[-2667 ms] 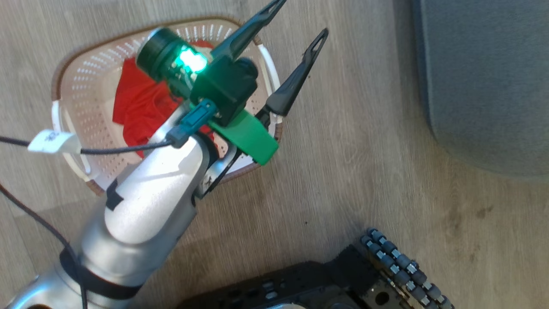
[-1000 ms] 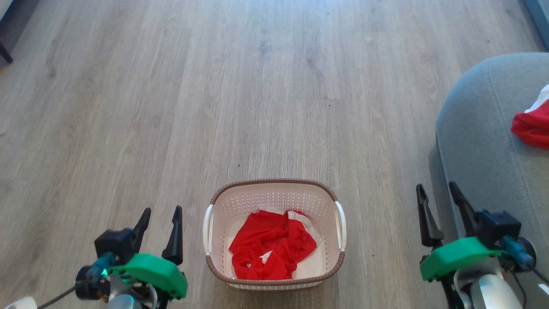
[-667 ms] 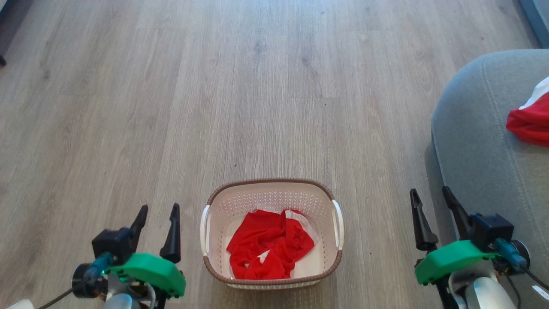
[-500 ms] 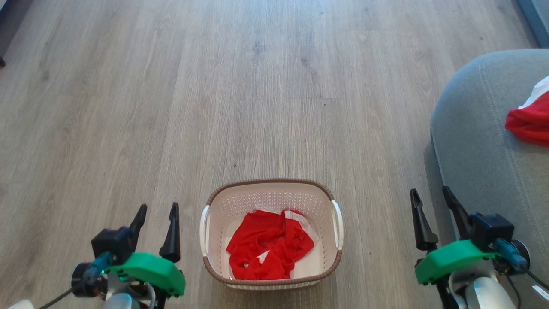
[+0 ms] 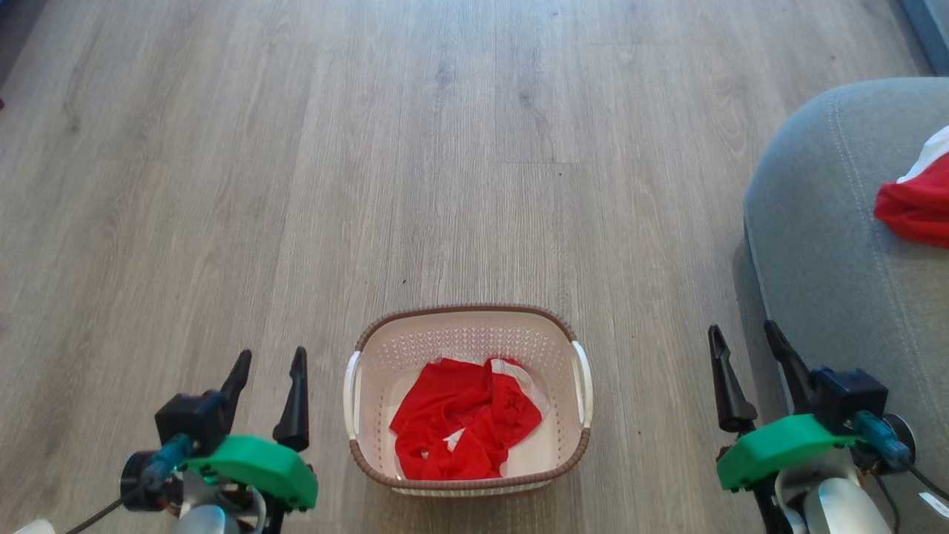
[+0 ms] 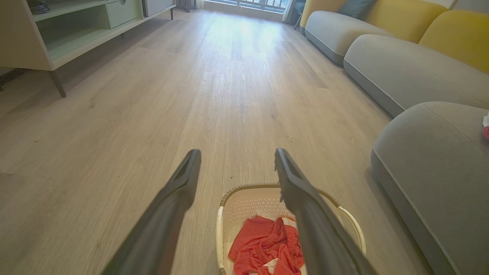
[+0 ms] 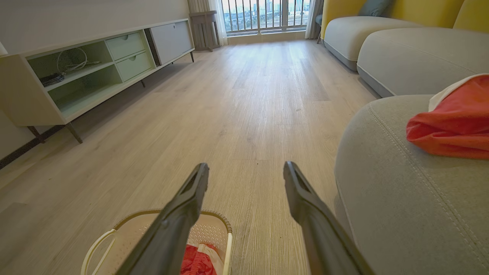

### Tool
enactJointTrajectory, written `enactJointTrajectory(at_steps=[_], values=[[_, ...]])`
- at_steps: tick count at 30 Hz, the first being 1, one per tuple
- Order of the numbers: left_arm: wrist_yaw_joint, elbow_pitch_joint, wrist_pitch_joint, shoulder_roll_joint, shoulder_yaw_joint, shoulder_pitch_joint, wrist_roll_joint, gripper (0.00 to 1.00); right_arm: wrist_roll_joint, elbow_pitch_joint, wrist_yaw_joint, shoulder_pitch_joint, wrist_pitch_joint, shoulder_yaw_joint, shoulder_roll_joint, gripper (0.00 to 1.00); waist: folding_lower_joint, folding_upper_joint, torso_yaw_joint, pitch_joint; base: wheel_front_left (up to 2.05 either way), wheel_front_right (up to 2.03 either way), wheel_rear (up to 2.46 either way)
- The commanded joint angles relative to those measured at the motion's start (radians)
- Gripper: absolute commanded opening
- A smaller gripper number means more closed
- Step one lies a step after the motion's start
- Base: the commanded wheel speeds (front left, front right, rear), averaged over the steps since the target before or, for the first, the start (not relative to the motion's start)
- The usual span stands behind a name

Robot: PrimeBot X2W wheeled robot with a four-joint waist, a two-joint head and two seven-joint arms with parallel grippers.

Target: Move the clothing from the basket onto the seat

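Note:
The cream basket [image 5: 465, 323] with a brown rim stands on the wood floor at the bottom middle of the head view, and red clothing [image 5: 461, 419] lies crumpled inside it. Another piece of red and white clothing [image 5: 918, 202] rests on the grey seat [image 5: 823, 245] at the right. My left gripper [image 5: 270, 361] hangs open left of the basket, holding nothing. My right gripper [image 5: 744, 335] is open too, between the basket and the seat. The left wrist view looks past the left gripper [image 6: 235, 158] onto the basket [image 6: 244, 200] and its clothing [image 6: 267, 250]. The right wrist view shows the right gripper [image 7: 246, 172] beside the seat [image 7: 405, 198].
Bare wood floor [image 5: 415, 148] stretches ahead of the basket. A low shelf unit [image 7: 88, 72] lines the left wall. More grey and yellow sofa sections [image 6: 405, 65] run along the right side beyond the seat.
From 2.7 s ago the head camera swung from looking down at my arm over the basket to facing forward. Over the last second the picture only drifted slightly; both grippers stayed open.

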Motion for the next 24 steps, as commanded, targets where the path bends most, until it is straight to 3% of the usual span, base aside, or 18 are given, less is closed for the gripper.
enactJointTrajectory(at_steps=[1, 24], values=[[-0.007, -0.036, -0.012, 0.001, 0.041, -0.037, 0.012, 1.0, -0.002, -0.03, 0.0, -0.037, -0.009, 0.025, 0.002, 1.0, 0.0, 0.0, -0.001, -0.001, 0.0, 0.0, 0.0], [-0.026, -0.049, -0.012, -0.005, 0.043, -0.072, 0.032, 1.0, -0.009, -0.043, 0.0, -0.057, -0.009, 0.021, 0.002, 1.0, 0.0, 0.0, -0.021, 0.053, 0.0, 0.0, 0.0]])
